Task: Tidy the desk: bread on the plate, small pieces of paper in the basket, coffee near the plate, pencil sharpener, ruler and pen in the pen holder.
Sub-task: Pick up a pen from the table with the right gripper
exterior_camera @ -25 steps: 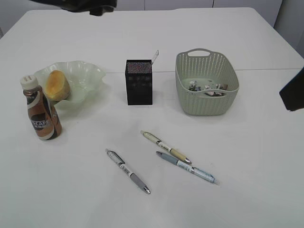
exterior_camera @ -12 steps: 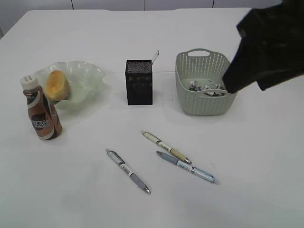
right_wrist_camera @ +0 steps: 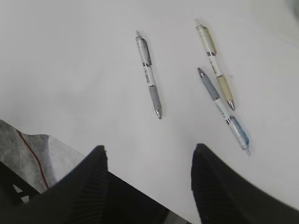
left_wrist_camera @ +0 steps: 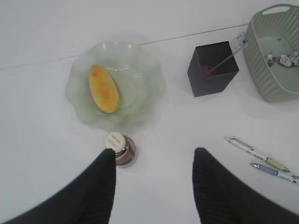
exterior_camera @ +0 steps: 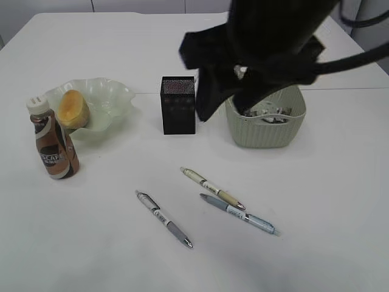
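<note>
Right gripper (right_wrist_camera: 147,154), jaws apart and empty, hovered over three loose pens; nearest grey-barrelled pen (right_wrist_camera: 149,74) wanted a crosswise mid-barrel pinch.

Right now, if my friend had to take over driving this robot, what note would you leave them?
Left tool: open, empty, hanging above the coffee.
Right tool: open, empty, above the three pens.
Done: bread is on the plate, coffee stands beside the plate, paper scraps are in the basket, ruler is leaning in the pen holder.
Left: three pens lie loose on the desk: a grey pen, a beige pen and a blue pen. All go in the pen holder.
Pencil sharpener: can't make it out clearly.
</note>
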